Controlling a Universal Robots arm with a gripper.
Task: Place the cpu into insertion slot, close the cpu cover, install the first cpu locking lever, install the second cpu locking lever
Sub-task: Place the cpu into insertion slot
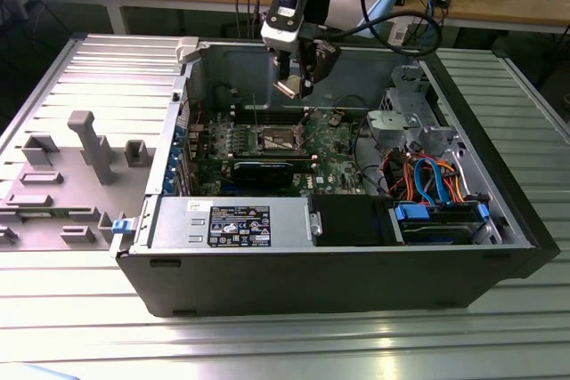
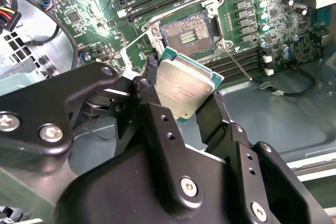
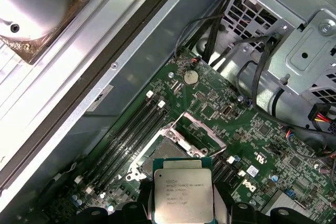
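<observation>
I find the cpu [image 2: 184,85] pinched by its edges in the gripper [image 2: 181,98], held above the slot [image 2: 188,35] and apart from it. The slot's contact field lies bare and its cover [image 3: 198,129] is swung up. The slot sits in the motherboard [image 1: 343,162] inside the open case [image 1: 267,282].

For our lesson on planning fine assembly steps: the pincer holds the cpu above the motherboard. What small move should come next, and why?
Probably level the cpu and lower it toward the insertion slot. The pincer grips it by its edges, tilted and well short of the slot. The slot lies bare, with the cpu cover swung open, so nothing seems to block the way down.
</observation>
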